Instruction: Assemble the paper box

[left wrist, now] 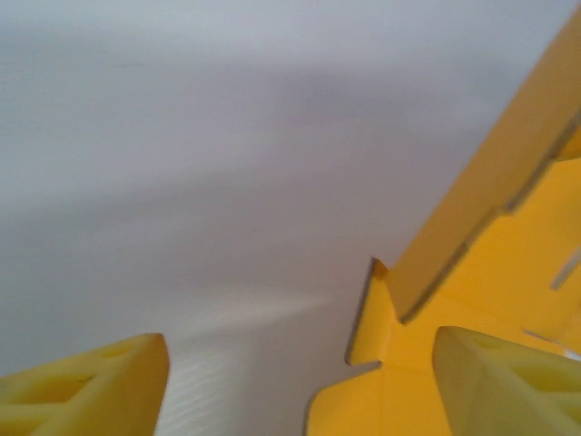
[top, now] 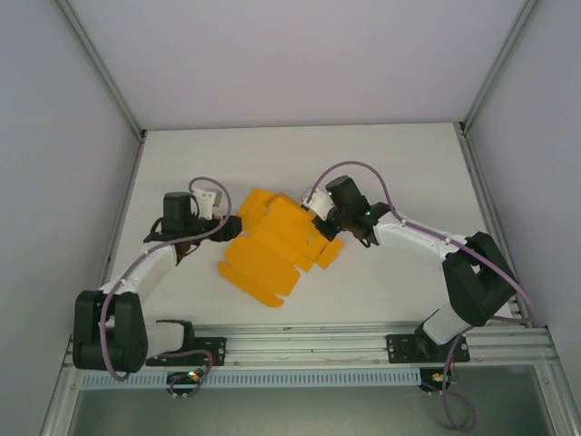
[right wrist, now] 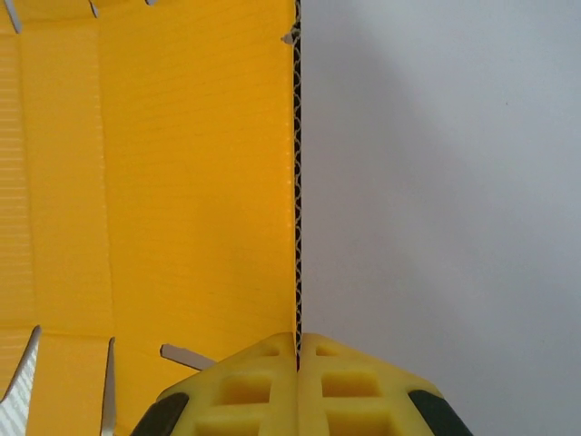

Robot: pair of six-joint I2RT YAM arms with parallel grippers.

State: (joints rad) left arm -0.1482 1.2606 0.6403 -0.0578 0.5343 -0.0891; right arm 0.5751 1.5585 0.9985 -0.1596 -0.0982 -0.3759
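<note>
Top view: the orange paper box (top: 272, 250), a partly folded sheet, lies mid-tabletop (top: 390, 163), with the left pincer (top: 231, 227) at its left edge and the right pincer (top: 331, 225) at its right.

Left wrist: fingers (left wrist: 91, 391) spread wide, holding nothing, a raised flap just beside one.

Right wrist: fingers (right wrist: 254, 391) pinch a flap's edge, probably steadying it upright for folding.

No writing, label, brand mark, number or sign can be read anywhere. The paper box (top: 272, 250) shows only plain orange card on its faces and flaps.
</note>
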